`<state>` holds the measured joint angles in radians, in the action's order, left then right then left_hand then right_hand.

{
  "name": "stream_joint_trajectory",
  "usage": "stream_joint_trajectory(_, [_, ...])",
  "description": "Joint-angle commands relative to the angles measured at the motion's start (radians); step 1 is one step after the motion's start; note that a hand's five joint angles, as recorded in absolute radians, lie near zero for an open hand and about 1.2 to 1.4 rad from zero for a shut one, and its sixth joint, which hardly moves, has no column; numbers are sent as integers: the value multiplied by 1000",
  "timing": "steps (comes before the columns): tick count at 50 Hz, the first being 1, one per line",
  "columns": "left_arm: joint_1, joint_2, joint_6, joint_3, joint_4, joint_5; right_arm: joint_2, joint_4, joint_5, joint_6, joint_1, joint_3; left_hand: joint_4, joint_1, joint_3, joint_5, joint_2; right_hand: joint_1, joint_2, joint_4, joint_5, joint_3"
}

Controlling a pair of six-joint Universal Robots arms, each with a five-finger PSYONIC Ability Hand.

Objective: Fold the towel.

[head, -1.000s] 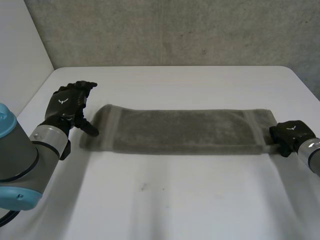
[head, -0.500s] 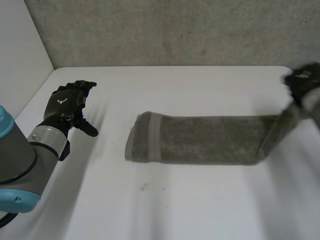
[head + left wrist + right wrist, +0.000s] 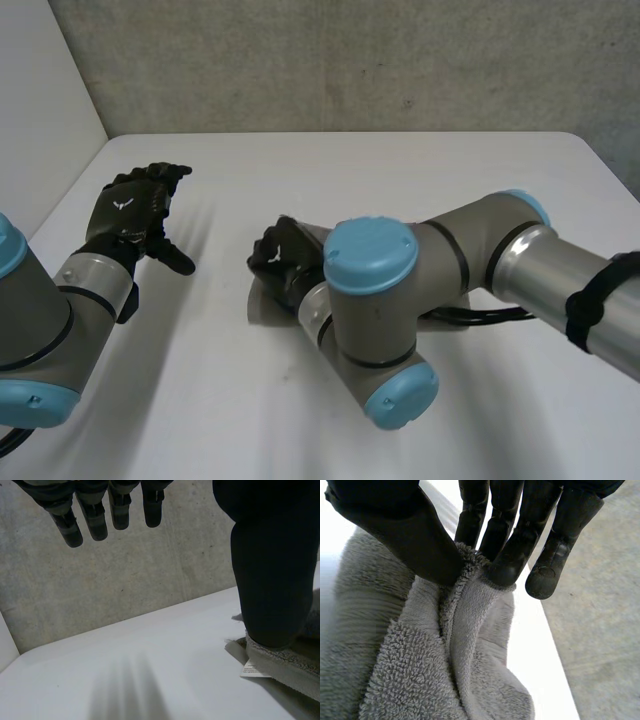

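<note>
Here, mid-fold, my right hand (image 3: 280, 262) pinches one end of the towel (image 3: 420, 670) between thumb and fingers, my left hand (image 3: 135, 210) open and empty; next, I judge, lay it flush and release.

White table (image 3: 400, 180), grey towel (image 3: 420, 680) lying on it.

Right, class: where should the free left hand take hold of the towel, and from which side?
Probably the towel at its layered end, from the robot's left: it lies flat facing the open left hand; the right hand pinches another edge.
</note>
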<state>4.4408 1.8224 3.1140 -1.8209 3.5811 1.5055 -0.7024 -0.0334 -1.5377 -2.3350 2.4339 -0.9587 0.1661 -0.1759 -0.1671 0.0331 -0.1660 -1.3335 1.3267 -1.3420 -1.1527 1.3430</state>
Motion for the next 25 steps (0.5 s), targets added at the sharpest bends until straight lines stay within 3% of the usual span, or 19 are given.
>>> stream_joint_trajectory(1, [0,0,0,0,1,-1,-17,7,-7,-7,-6,-17,8,1,-7,-33,-9,879,-872,887,872,-888])
stream_joint_trajectory(2, [0,0,0,0,1,-1,-38,9,-13,-15,-13,-32,8,1,-7,-33,-9,1159,-1152,1167,1153,-1168])
stream_joint_trajectory(6, [2,0,0,-3,1,-1,-137,7,-29,-93,-36,-104,8,1,-7,-33,-9,1159,-1152,1167,1153,-1168])
stream_joint_trajectory(8, [2,0,0,-6,2,-1,-248,7,-41,-225,-103,-201,8,1,-7,-33,-9,1159,-1152,1167,1153,-1168])
stream_joint_trajectory(13, [2,0,0,-11,10,-1,-363,61,-39,-348,-237,-352,8,1,-7,-33,-9,1159,-1152,1167,1153,-1168])
stream_joint_trajectory(18, [0,0,0,-17,22,-1,-410,122,-27,-354,-355,-492,8,1,-7,-33,-9,1159,-1152,1167,1153,-1168])
stream_joint_trajectory(25, [-8,0,2,-24,34,1,-394,53,-10,-346,-460,-623,8,1,-7,-33,-9,1078,-1071,1087,1072,-1088])
